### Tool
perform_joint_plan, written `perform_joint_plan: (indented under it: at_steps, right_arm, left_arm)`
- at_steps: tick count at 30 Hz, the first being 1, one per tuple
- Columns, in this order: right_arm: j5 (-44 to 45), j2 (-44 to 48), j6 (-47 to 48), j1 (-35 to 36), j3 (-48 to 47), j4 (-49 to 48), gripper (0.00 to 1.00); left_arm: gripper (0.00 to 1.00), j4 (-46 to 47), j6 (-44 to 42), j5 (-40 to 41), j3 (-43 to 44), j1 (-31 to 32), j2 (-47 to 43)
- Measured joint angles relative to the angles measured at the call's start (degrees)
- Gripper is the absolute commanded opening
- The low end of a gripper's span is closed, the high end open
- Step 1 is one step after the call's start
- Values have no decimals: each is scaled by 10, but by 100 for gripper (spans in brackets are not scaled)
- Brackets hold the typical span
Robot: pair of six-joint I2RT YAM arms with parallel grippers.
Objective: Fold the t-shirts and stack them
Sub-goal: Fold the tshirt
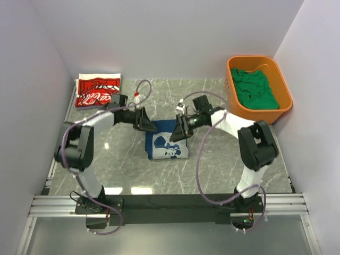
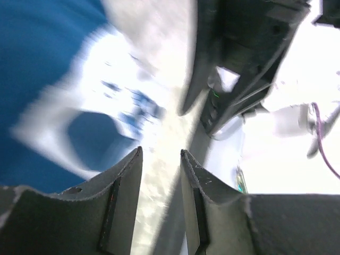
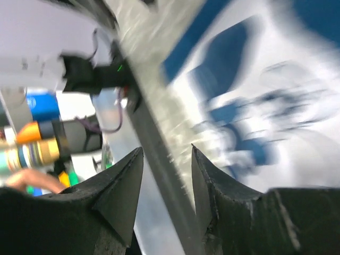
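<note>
A folded navy blue t-shirt with white cartoon print lies in the middle of the table. My left gripper hovers at its far left corner, open and empty. My right gripper hovers at its far right corner, open and empty. The left wrist view shows the blurred navy shirt beyond the open left gripper. The right wrist view shows the print beyond the open right gripper. A folded red t-shirt with white script lies at the far left. A green t-shirt is crumpled in the orange tub.
The orange plastic tub stands at the far right against the wall. White walls enclose the marble table on three sides. A metal rail with both arm bases runs along the near edge.
</note>
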State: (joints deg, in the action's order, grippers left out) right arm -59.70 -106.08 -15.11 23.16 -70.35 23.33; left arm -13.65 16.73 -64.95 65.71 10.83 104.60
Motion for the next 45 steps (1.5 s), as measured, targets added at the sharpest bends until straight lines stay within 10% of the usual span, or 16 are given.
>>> perform_joint_plan:
  at_steps: [8, 20, 32, 37, 45]
  right_arm:
    - [-8, -32, 24, 53, 80, -27, 45]
    - [-23, -93, 88, 20, 83, 30, 41]
    - [271, 130, 177, 132, -5, 32, 45]
    - [424, 116, 239, 268, -25, -1, 47]
    - [609, -19, 304, 398, -71, -8, 46]
  left_arm:
    - [41, 30, 40, -15, -157, 75, -36]
    - [43, -72, -54, 31, -87, -10, 78]
    - [66, -92, -99, 108, -20, -139, -205]
    - [98, -45, -12, 156, 31, -246, -235]
    - [99, -72, 10, 243, 60, -316, -241]
